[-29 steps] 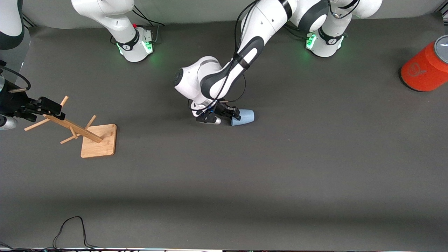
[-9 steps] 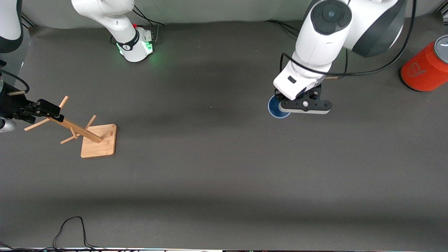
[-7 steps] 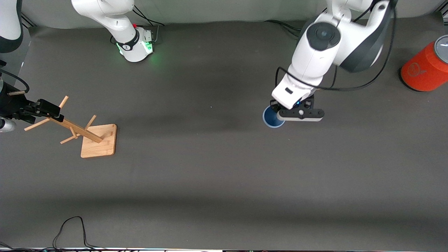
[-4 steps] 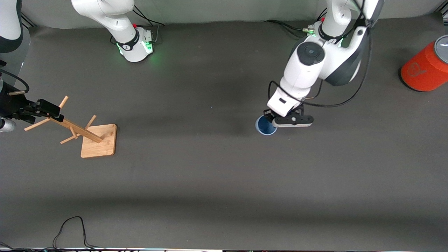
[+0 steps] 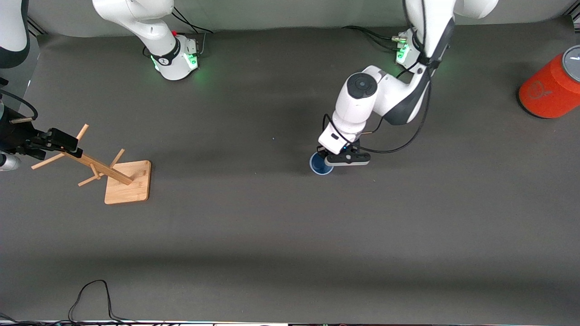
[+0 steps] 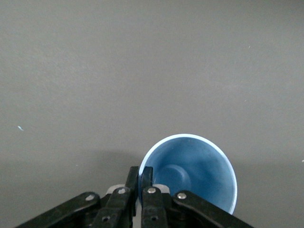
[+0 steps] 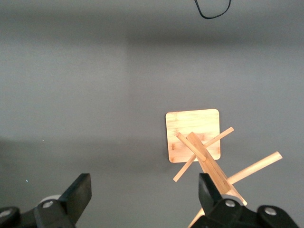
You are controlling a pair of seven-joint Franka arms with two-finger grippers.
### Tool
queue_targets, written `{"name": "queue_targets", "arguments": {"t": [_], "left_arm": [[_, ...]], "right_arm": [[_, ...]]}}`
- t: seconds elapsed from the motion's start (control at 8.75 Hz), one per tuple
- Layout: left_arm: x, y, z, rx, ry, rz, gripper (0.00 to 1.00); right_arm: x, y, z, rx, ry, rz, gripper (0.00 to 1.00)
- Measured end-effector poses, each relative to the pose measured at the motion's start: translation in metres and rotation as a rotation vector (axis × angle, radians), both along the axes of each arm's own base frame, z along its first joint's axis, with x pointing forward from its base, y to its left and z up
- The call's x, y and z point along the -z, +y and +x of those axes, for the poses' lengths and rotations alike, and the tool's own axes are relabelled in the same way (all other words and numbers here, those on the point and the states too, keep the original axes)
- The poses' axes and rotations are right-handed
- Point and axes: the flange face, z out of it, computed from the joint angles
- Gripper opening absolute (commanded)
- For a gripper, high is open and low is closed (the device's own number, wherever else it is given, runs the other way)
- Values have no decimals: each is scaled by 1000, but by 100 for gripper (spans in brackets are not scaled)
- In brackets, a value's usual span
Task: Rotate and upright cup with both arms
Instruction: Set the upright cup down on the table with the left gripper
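The pale-blue cup (image 5: 319,165) is upright with its mouth up, near the middle of the table. My left gripper (image 5: 327,158) is shut on its rim, one finger inside and one outside. In the left wrist view the cup (image 6: 194,168) shows its blue inside, and the left gripper (image 6: 140,175) pinches its wall. I cannot tell whether the cup's base touches the table. My right gripper (image 5: 61,138) waits open over the top of the wooden rack (image 5: 128,182) at the right arm's end. In the right wrist view it (image 7: 145,190) is open and empty.
The wooden rack (image 7: 192,135) stands upright, its pegs sticking out beside my right gripper. A large orange-red cylinder (image 5: 550,88) stands at the left arm's end. A black cable (image 5: 90,294) loops at the table edge nearest the front camera.
The cup lay on its side at first. My left gripper has carried it upright toward the right arm's end and lower toward the table. The right arm has not moved.
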Motion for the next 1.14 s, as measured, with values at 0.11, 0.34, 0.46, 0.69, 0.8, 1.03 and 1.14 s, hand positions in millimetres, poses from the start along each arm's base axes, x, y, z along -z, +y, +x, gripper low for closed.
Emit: {"name": "queue_targets", "arguments": {"t": [0.11, 0.34, 0.46, 0.69, 0.8, 1.03, 1.14], "left_arm": [[11, 1, -8, 1, 1, 4, 0], [20, -7, -22, -2, -20, 41, 0], [20, -10, -26, -7, -40, 57, 3], [20, -12, -28, -13, -52, 66, 61], [26, -9, -27, -16, -47, 75, 100], [32, -7, -26, -20, -40, 84, 100], [32, -6, -25, -21, -41, 84, 100]], "right_arm": [[0, 0, 0, 0, 0, 0, 100], [0, 0, 0, 0, 0, 0, 100], [0, 0, 0, 0, 0, 0, 100], [0, 0, 0, 0, 0, 0, 100], [0, 0, 0, 0, 0, 0, 100], [0, 0, 0, 0, 0, 0, 100], [0, 0, 0, 0, 0, 0, 100]]}}
